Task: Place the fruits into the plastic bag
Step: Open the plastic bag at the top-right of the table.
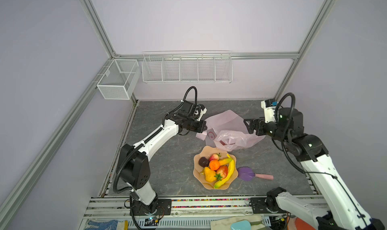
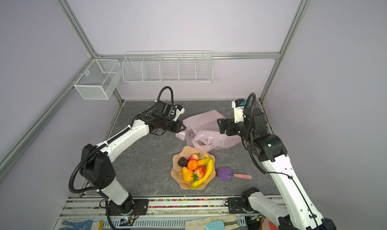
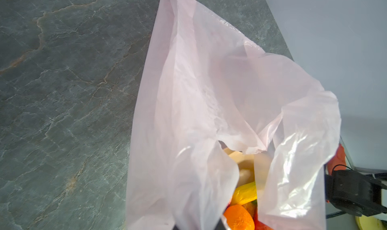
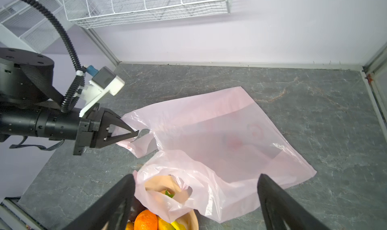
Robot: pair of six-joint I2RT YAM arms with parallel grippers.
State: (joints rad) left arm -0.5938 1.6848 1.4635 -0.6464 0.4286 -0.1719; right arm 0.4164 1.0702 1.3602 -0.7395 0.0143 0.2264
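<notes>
In both top views the bag [image 1: 228,124] lies crumpled on the far middle of the surface [image 1: 167,155]. Its near edge is right at the far rim of the bowl [image 1: 198,176]. The fruits [image 1: 215,169] sit piled in the bowl, just near of the bag. A paddle [image 1: 249,173] lies just right of the bowl. The left end effector [image 1: 205,127] is at the bag's left edge. The right end effector [image 1: 247,126] hovers over the bag's right side, jaws spread and holding nothing.

In the left wrist view the bag [image 3: 209,93] fills the middle with its mouth gaping. Through the mouth show the bowl [image 3: 240,155], a banana [image 3: 245,194] and a tangerine [image 3: 238,218]. The grip cannot be read here.

In the right wrist view the left end effector [image 4: 134,133] is closed, pinching one handle loop of the bag [image 4: 230,134]. The right end effector [image 4: 195,176] is wide open, its fingers [image 4: 117,197] standing on either side of the other loop, which droops in front of the bowl [image 4: 193,220] and tangerine [image 4: 145,219].
</notes>
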